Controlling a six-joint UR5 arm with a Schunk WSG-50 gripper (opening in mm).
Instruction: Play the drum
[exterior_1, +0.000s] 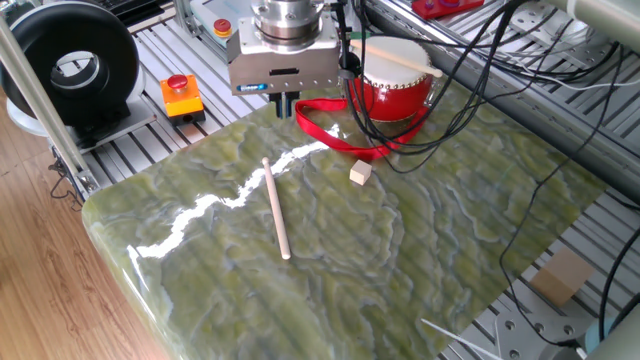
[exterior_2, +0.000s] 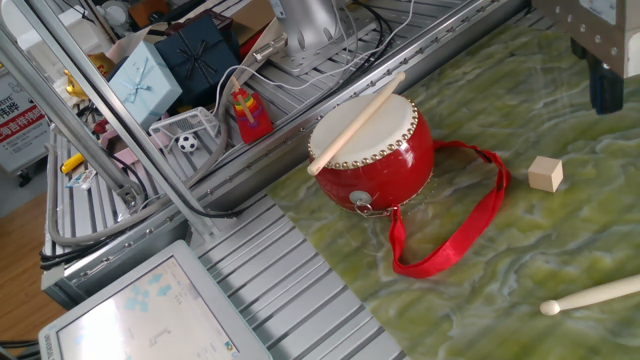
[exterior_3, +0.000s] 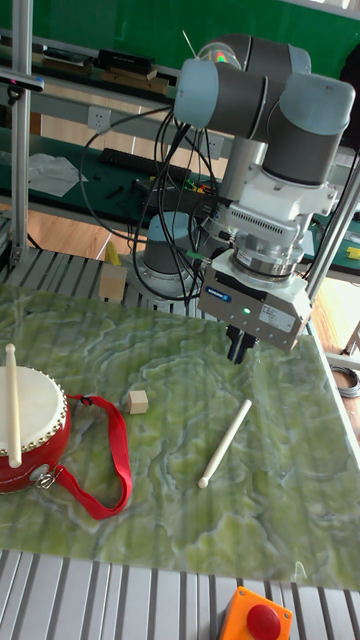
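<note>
The red drum (exterior_1: 395, 88) with its cream skin stands at the far edge of the green marble-patterned table (exterior_1: 420, 260). One wooden drumstick (exterior_2: 355, 125) lies across the drum (exterior_2: 375, 155) top, and its red ribbon strap (exterior_2: 450, 240) trails on the table. A second drumstick (exterior_1: 275, 208) lies loose mid-table, also seen as the drumstick (exterior_3: 225, 443) in the tall view. My gripper (exterior_1: 285, 103) hangs above the table left of the drum, fingers together, holding nothing. The gripper (exterior_3: 238, 350) is roughly above the loose stick.
A small wooden cube (exterior_1: 360, 173) sits between the strap and the loose stick. An orange box with a red button (exterior_1: 182, 95) rests on the aluminium rails to the left. Black cables (exterior_1: 470, 60) drape over the drum area. A black round device (exterior_1: 70, 65) stands far left.
</note>
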